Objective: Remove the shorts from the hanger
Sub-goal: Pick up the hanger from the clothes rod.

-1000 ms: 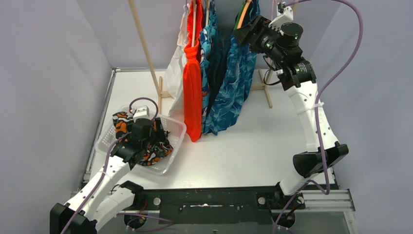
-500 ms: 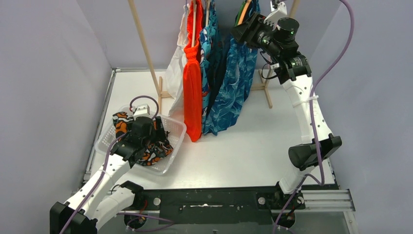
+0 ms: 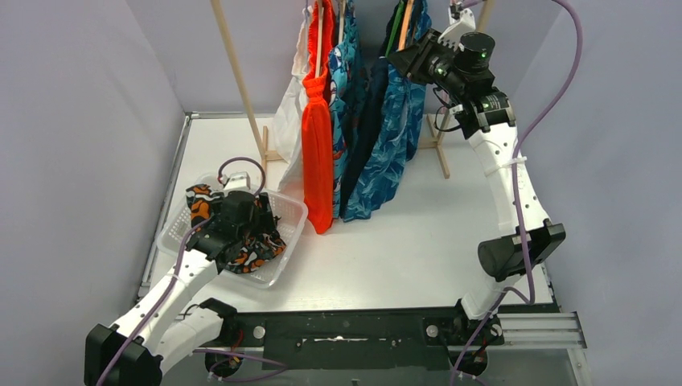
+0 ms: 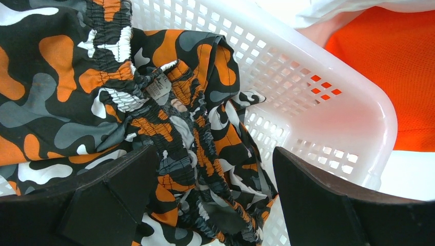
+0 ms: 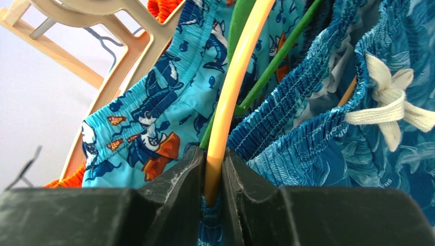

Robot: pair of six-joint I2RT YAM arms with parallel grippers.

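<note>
Several shorts hang on the rack: bright orange (image 3: 318, 153), teal shark-print (image 3: 342, 72), navy (image 3: 366, 121) and blue patterned (image 3: 394, 137). My right gripper (image 3: 400, 55) is high at the rack, shut on the yellow hanger (image 5: 233, 82) that carries the blue patterned shorts (image 5: 318, 133); the hanger's rod sits pinched between the jaws of that gripper (image 5: 214, 174), with waistband cloth just beneath. Teal shark shorts (image 5: 154, 123) hang to the left. My left gripper (image 4: 215, 189) stands open over the camouflage shorts (image 4: 102, 92) lying in the white basket (image 4: 328, 118), holding nothing.
A green hanger (image 5: 279, 61) and a beige hanger (image 5: 128, 46) crowd next to the yellow one. The wooden rack pole (image 3: 237, 72) slants at the back left, a white garment (image 3: 291, 112) beside it. The basket (image 3: 293, 211) sits at front left.
My right gripper moved slightly into the hanging shorts and closed its jaws on the yellow hanger. The blue shorts shifted slightly. The left arm stayed put.
</note>
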